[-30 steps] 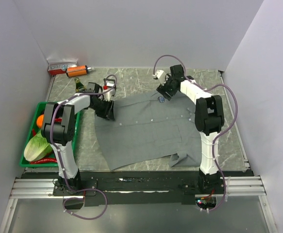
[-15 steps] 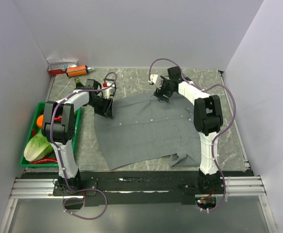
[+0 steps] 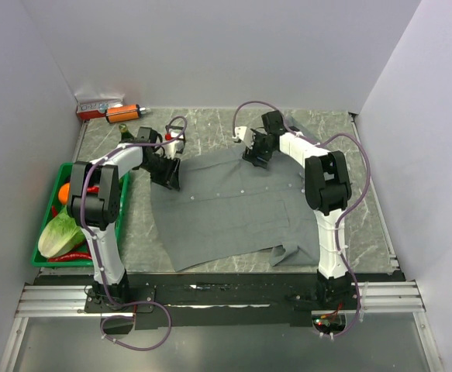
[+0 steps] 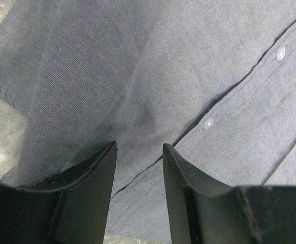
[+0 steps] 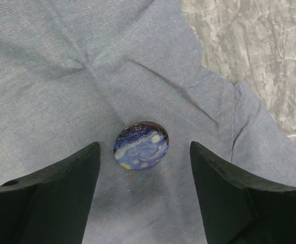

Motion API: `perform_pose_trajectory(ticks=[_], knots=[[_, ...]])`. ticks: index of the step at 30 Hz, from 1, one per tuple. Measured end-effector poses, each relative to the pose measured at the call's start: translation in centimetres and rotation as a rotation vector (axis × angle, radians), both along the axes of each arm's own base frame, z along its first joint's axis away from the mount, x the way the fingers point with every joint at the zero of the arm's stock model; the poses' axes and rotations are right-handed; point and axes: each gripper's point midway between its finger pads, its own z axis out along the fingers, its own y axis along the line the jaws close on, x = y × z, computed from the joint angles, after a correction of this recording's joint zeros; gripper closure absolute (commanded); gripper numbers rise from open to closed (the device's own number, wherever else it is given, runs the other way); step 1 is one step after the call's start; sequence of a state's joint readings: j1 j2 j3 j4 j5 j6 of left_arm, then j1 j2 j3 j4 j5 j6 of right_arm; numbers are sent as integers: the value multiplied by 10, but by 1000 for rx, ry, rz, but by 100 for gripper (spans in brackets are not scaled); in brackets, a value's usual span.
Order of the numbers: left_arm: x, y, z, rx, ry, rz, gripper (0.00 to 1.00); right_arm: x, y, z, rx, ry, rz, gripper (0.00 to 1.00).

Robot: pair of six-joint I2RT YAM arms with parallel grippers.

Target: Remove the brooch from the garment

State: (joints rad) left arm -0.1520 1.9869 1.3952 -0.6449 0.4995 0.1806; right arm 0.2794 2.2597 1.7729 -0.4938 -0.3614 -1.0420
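Right gripper (image 5: pixel 143 151) hangs with jaws spread wide either side of the brooch (image 5: pixel 141 145), which is pinned to the shirt (image 3: pixel 226 209) near its far edge, seemingly lined up to pinch it, while left gripper (image 4: pixel 139 150), jaws parted and empty, sits on the cloth, probably to anchor it.

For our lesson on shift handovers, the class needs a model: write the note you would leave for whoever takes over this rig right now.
Left end effector: open, tips on or just above the shirt, beside its button strip.
Right end effector: open, one finger on either side of the brooch, not gripping it.
Things: shirt spread on the table; brooch on the shirt near its far edge.
Done: right arm lined up on the brooch.
Left to do: close on the brooch and pull it off the shirt.
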Motion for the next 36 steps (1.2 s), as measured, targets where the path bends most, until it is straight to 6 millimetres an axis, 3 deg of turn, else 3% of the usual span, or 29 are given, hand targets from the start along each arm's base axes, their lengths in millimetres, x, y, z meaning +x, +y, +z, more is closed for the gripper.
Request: perform_pose_trajectory(ticks=[7,14,20,30,36], knots=[[-2,1,-1,5,1,-14,53,6,-3,1,-30,-23,-42,36],[-7,2,-5,6,15,-16,54,14,-5,3,-9,-115,-84,37],[-9,-1,-5,-12,16,-16,54,25,-8,11,-20,-184,-120,43],[-4,-5,1,-36,-6,-7,54,34,-7,16,-31,-250,-126,67],[-4,-6,2,-42,-6,-3,54,36,-9,21,-53,-249,-136,69]])
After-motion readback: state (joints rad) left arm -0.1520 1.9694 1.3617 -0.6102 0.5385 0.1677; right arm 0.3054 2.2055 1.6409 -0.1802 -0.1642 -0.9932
